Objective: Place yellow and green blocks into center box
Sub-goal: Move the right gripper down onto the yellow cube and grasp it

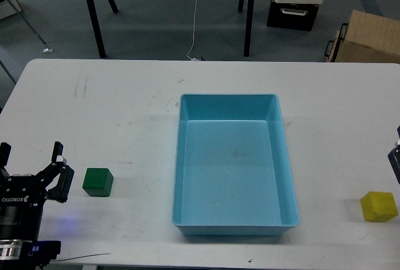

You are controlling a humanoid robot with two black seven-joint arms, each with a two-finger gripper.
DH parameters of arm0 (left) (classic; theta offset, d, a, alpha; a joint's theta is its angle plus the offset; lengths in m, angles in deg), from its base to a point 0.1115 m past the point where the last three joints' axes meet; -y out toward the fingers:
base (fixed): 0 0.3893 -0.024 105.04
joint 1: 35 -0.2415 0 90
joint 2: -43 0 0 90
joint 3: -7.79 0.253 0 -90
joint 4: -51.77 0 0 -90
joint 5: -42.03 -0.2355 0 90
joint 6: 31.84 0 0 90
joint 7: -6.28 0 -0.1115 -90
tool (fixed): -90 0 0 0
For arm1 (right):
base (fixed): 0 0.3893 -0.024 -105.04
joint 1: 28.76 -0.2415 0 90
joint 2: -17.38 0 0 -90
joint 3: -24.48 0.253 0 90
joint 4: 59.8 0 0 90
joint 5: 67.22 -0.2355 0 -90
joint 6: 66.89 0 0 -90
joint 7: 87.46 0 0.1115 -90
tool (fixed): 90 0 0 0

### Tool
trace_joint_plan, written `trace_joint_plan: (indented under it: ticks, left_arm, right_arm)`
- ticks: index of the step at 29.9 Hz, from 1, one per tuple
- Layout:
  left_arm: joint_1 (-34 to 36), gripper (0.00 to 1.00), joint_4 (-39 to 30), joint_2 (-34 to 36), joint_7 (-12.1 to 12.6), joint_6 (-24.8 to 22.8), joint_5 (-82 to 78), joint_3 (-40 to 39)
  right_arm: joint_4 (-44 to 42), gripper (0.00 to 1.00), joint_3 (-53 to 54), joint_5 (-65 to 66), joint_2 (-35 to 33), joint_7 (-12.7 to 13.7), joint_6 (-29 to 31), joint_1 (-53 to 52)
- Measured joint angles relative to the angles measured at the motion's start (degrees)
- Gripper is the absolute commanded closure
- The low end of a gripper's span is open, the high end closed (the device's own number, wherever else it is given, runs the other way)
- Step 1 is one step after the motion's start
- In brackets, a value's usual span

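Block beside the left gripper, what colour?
Dark green block, clearest in the head view.

A large light-blue plastic tray [234, 164] sits mid-way across a white table [125, 114]. A small dark green cube [98, 182] rests well left of it, just beside the left gripper [31, 157], whose fingers are spread apart. A small yellow cube [379, 206] lies far right, near the table's edge.

The light-blue tray [235, 160] sits flat, long side running away from the camera, nothing inside it. The dark green cube [98, 182] rests well to the tray's left; the bright yellow cube [379, 206] lies off its right, near the front corner.
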Motion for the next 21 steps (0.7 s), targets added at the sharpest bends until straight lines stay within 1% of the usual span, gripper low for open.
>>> trace_joint_plan:
  ticks: [7,10,11,13,16,18,21]
  left_arm:
    - [1.45,0.0,0.0,-1.8,-1.59,0.0,-0.05,-0.11]
    - [1.83,0.0,0.0,-1.69,-1.42,0.0,-0.08,-0.11]
    - [2.12,0.0,0.0,-1.55,-1.29,0.0,-0.09,-0.07]
    - [2.77,0.0,0.0,-0.98,-1.18,0.0,-0.09,-0.02]
    - [4.08,0.0,0.11,-0.56,-1.15,0.0,-0.1,0.02]
    - [5.42,0.0,0.2,-0.45,-1.14,0.0,-0.15,0.11]
    - [7.28,0.0,0.29,-0.42,-1.07,0.0,-0.43,0.17]
  right_arm:
    - [-0.25,0.0,-0.24,0.29,-0.67,0.26,0.0,-0.43]
    - [-1.36,0.0,0.18,0.44,-3.84,0.84,0.0,-1.0]
    - [-1.94,0.0,0.03,0.47,-6.21,1.62,0.0,-1.54]
    - [-2.88,0.0,-0.66,0.5,-11.95,4.05,-0.16,-3.22]
    - [-4.35,0.0,-3.57,0.75,-21.93,7.59,-2.28,-7.6]
    - [-5.48,0.0,-7.37,1.74,-29.6,8.6,-3.98,-11.98]
    - [-6.69,0.0,-15.9,4.73,-40.62,8.89,-7.23,-20.73]
